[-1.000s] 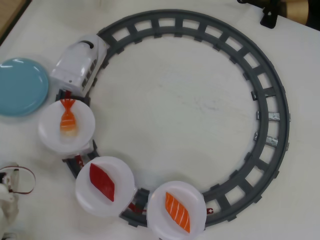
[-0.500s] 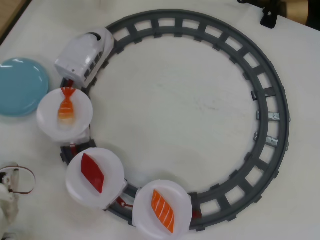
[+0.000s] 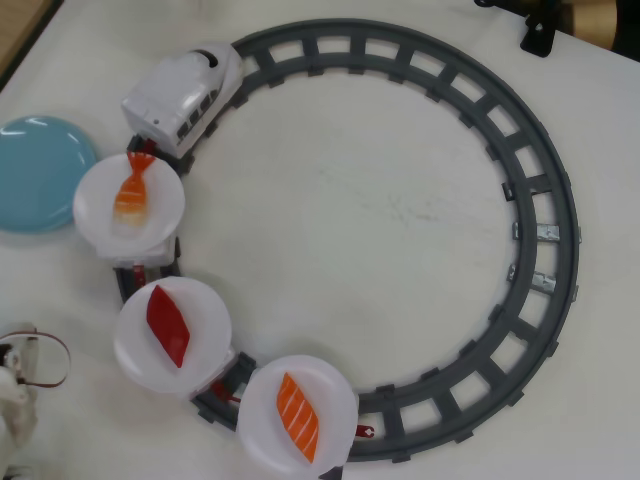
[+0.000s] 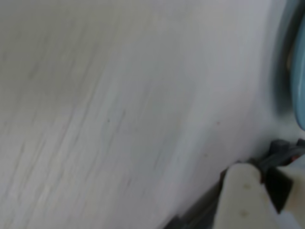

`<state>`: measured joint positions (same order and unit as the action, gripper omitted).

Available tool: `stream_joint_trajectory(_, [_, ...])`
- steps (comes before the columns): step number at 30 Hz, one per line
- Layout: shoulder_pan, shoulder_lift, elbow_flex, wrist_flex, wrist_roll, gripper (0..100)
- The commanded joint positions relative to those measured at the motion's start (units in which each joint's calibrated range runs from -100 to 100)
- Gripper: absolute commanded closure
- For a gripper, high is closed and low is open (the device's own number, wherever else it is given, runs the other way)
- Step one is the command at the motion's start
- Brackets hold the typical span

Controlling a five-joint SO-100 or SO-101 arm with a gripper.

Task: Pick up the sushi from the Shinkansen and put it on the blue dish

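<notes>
Overhead view: sushi (image 3: 298, 416) lay on rearmost white plate (image 3: 330, 395) behind Shinkansen (image 3: 185, 93), near-centre. Blue dish (image 3: 40, 172) at far left on table (image 3: 380, 210), empty. Hand's opening: cannot tell; wrist view blurred.

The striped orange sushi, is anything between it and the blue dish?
Yes. In the overhead view the sushi lies on the last plate; the plates with the red piece and shrimp sit between it and the blue dish.

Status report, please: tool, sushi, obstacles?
Tool partly in view. Striped orange sushi piece on last white round plate, untouched. Glossy light-blue dish empty. Nothing blocking.
</notes>
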<state>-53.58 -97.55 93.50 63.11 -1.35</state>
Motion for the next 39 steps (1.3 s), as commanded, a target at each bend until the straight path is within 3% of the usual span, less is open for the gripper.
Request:
stream_joint_trajectory(1, [0.05,-0.46,-5.05,-0.05,0.19,96])
stream_joint_trajectory(15, [4.46,1.78,-14.69,0.80,1.87,93])
stream_joint_trajectory(25, [6.04,35.30,-37.24,-0.90,2.86,93])
stream_joint_trajectory(33, [6.48,55.95,-52.03,0.80,9.92,93])
stream_joint_trajectory(39, [11.23,63.34,-65.64,7.08,11.07,81])
